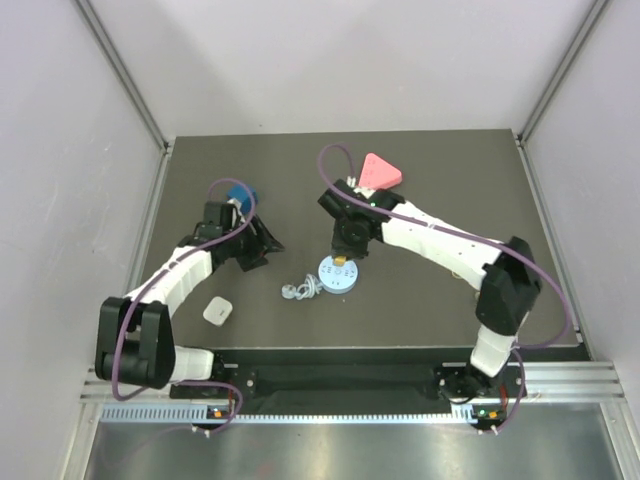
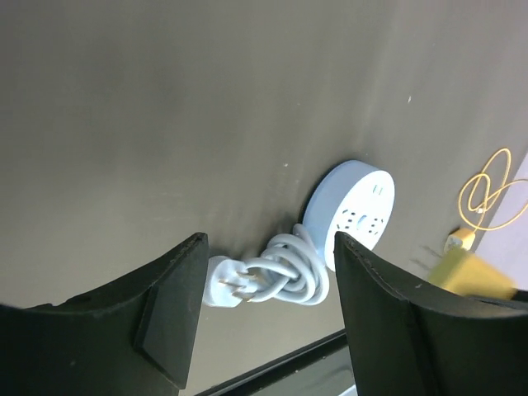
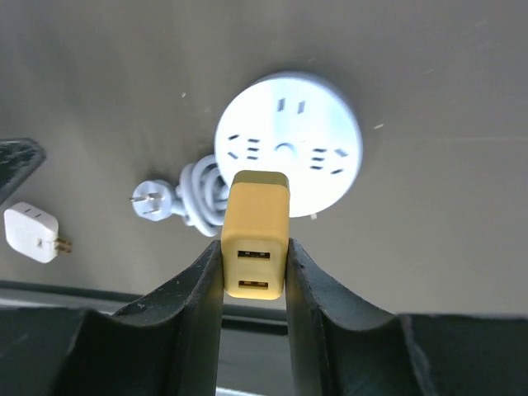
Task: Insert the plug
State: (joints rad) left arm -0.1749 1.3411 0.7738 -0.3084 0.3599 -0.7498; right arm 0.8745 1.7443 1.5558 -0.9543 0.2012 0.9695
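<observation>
The plug (image 3: 256, 227) is a yellow block with two USB ports, and my right gripper (image 3: 254, 264) is shut on it. It hangs just above the round pale-blue power strip (image 3: 289, 148), over that strip's near edge. From above, the right gripper (image 1: 345, 245) stands over the strip (image 1: 338, 278) near the middle of the mat. My left gripper (image 1: 262, 243) is open with nothing between its fingers, to the left of the strip. In the left wrist view the strip (image 2: 356, 213) and its coiled cord (image 2: 289, 272) lie beyond the open left gripper (image 2: 271, 252), and the yellow plug (image 2: 470, 276) shows at the right.
The strip's white cord (image 1: 300, 290) with its pronged end (image 3: 153, 202) lies bundled left of the strip. A white adapter (image 1: 218, 311) rests near the front left. A pink triangular piece (image 1: 380, 171) and a blue object (image 1: 238, 193) sit farther back.
</observation>
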